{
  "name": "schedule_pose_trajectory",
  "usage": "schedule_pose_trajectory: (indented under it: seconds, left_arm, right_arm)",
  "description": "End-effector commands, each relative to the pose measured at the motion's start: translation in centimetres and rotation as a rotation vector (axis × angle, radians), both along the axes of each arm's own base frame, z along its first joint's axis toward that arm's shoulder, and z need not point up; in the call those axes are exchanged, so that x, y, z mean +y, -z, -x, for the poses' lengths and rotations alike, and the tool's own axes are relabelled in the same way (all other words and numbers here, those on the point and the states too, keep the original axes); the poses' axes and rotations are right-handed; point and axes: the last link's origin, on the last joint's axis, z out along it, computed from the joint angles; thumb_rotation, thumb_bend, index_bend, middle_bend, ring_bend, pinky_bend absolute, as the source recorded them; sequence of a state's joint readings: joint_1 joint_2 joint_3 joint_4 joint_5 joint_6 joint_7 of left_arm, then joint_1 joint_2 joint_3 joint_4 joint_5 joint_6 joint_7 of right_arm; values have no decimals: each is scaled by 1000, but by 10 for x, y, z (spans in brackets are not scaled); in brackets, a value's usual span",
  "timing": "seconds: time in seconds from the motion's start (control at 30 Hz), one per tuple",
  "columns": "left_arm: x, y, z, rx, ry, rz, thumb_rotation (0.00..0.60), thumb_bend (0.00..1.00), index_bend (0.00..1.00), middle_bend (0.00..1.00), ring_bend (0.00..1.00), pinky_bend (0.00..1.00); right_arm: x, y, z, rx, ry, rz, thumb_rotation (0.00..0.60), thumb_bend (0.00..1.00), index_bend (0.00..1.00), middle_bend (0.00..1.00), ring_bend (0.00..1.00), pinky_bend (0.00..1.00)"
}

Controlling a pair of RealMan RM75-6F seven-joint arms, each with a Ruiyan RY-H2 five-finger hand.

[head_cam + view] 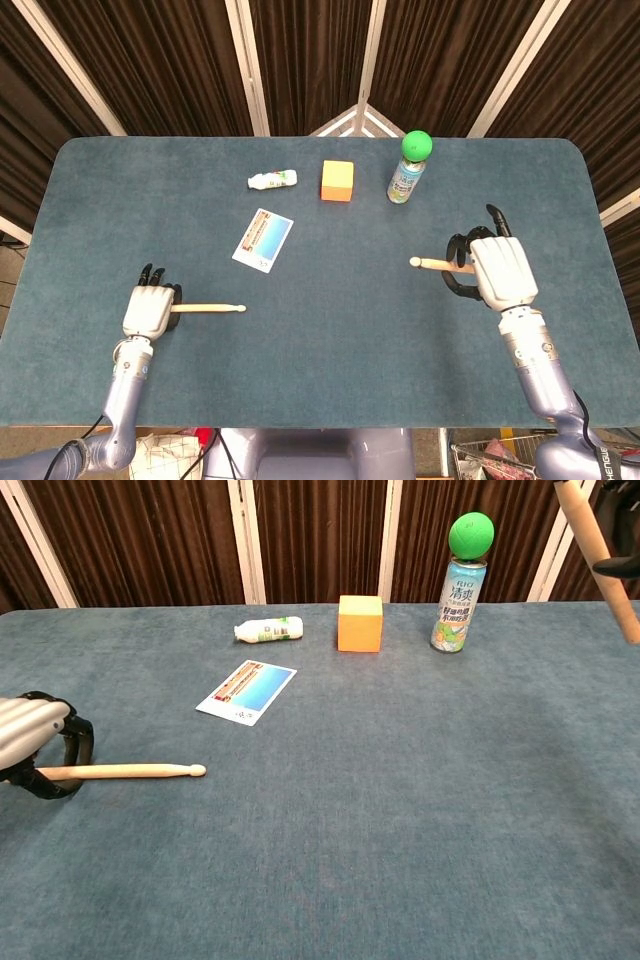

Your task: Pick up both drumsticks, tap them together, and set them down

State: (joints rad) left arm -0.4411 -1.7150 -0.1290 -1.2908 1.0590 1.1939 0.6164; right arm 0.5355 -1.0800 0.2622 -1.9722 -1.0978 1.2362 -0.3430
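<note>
One wooden drumstick [208,308] [125,771] lies flat on the blue table [330,330] at the front left, its tip pointing right. My left hand [150,310] [38,748] covers its butt end, fingers curled around it. My right hand [497,271] grips the second drumstick [438,264] above the table's right side, tip pointing left. In the chest view that stick [598,558] slants across the top right corner, and only a sliver of the right hand [618,530] shows.
Along the far side stand a small white bottle [272,180] on its side, an orange cube [338,181] and a drink can with a green ball on top [409,166]. A blue and white card [263,239] lies left of centre.
</note>
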Motion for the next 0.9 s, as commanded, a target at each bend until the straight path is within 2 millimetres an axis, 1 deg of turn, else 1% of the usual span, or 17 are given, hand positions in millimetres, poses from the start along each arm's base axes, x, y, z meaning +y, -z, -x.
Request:
schedule_pose_trajectory:
  seconds: [0.03,0.23,0.6,0.9]
  left_arm:
    - [1,1,-2,5,6,-4,600,415,540,510,130,0]
    - [0,2,-7,17,20,-14,600,415,557,525,140,0]
    - [-3,1,-5,85,-4,-17,600,415,563,538,141,0]
    - [-3,-1,-9,121,-1,-20,600,415,562,554,141,0]
  right_arm:
    - [0,0,1,1,2,1,600,389,646,625,382,0]
    - [0,0,2,0,4,7,600,389,646,627,384,0]
    - [0,0,4,8,5,12,600,389,646,627,384,0]
    - [-1,2,3,14,4,12,600,388,646,628,385,0]
